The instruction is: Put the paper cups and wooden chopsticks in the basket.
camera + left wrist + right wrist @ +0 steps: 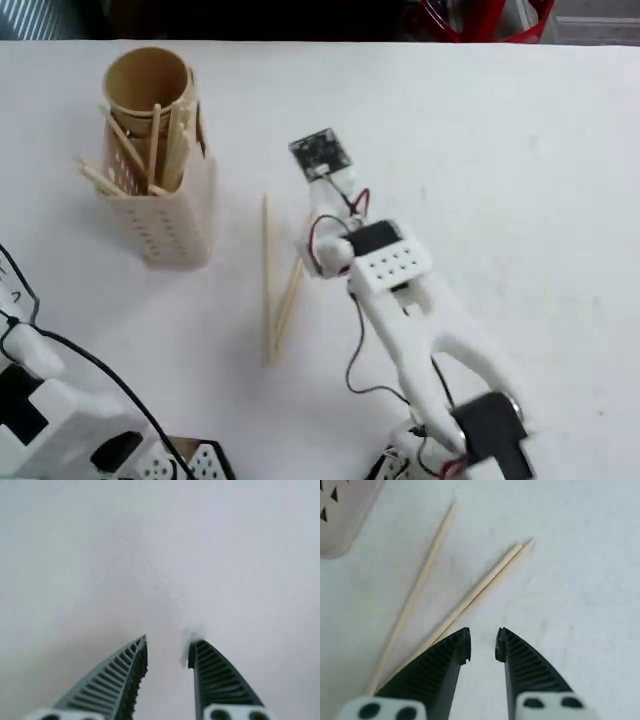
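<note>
A cream perforated basket lies at the back left with a paper cup and several wooden chopsticks in it. A long single chopstick and a pair of chopsticks lie loose on the table beside the right arm. In the right wrist view my right gripper is open just above the table, right beside the pair, with the single chopstick farther off and the basket's corner beyond. My left gripper is open over bare table.
The left arm rests at the table's front left corner with black cables around it. The white table stretches wide to the right and back. Red objects lie beyond the far edge.
</note>
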Available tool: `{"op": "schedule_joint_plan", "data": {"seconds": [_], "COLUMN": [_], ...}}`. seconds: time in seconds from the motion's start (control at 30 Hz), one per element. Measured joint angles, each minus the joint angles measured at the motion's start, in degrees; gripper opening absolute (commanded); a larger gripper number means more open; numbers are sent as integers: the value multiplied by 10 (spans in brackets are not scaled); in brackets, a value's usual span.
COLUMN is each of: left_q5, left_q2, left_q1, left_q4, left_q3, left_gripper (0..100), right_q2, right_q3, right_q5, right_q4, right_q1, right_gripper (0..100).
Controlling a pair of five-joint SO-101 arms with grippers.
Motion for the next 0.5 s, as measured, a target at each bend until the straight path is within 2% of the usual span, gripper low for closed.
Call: {"op": "schedule_joint_plan", "data": {"seconds": [0.17, 0.27, 0.5], "left_q5": [0, 0, 0], "left_q2": [83, 131, 142], "left_q1": [29, 50, 49], "left_q4": [-24, -24, 45], "left_q3": [-22, -47, -103], "left_gripper": [155, 155, 155], "right_q2": [95, 111, 119], "right_q3": [-7, -23, -27], "right_q5": [-8, -44, -62], "right_q4": [-29, -30, -30], "right_q1": [-28, -26, -32], "right_gripper": [99, 99, 99]}}
